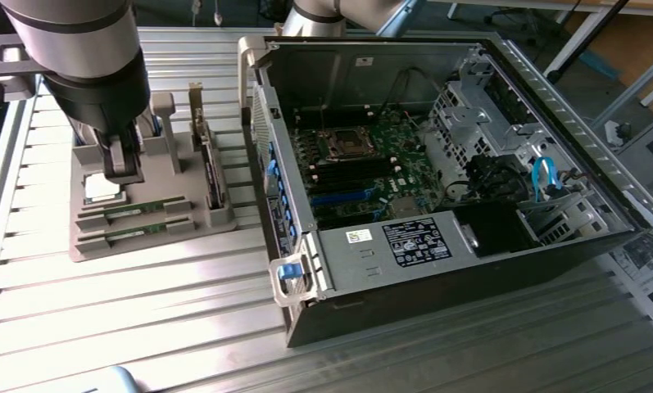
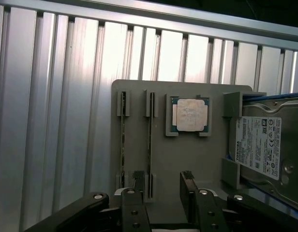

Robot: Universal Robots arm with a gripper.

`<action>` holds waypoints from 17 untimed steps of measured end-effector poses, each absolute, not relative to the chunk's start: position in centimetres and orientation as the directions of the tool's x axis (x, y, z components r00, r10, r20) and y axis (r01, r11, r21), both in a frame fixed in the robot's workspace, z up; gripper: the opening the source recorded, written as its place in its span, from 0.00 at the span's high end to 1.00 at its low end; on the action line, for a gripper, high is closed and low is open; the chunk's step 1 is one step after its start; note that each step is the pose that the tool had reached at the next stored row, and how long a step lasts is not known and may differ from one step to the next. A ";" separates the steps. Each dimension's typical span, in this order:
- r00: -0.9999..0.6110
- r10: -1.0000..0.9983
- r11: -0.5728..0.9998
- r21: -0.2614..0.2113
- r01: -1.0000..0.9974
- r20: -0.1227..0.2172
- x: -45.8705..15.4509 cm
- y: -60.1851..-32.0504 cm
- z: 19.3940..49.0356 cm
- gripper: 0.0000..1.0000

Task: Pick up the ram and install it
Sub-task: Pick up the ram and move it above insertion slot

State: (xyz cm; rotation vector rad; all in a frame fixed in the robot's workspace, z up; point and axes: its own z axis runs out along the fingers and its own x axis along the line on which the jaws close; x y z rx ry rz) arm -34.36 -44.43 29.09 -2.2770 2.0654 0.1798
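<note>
Partly open and empty, the gripper (image 2: pixel 162 182) is held over one edge of the grey holder (image 2: pixel 187 159). The ram (image 2: pixel 149 140) is slotted edge-up in the holder, beside its twin (image 2: pixel 122 140). Being off-centre between the fingers (image 2: pixel 135 208), it could be knocked askew on closing, it is judged.

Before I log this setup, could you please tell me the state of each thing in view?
pincer: open, holding nothing.
CPU chip: flat in its tray recess.
ram beside the CPU chip: on edge in its tray slot.
outer ram: on edge in its tray slot.
hard drive: on edge in the tray.
computer case: side open.
</note>
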 end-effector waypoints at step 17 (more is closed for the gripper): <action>0.094 -0.986 -0.100 0.031 -0.995 -0.137 -34.4 -44.4 28.2 0.58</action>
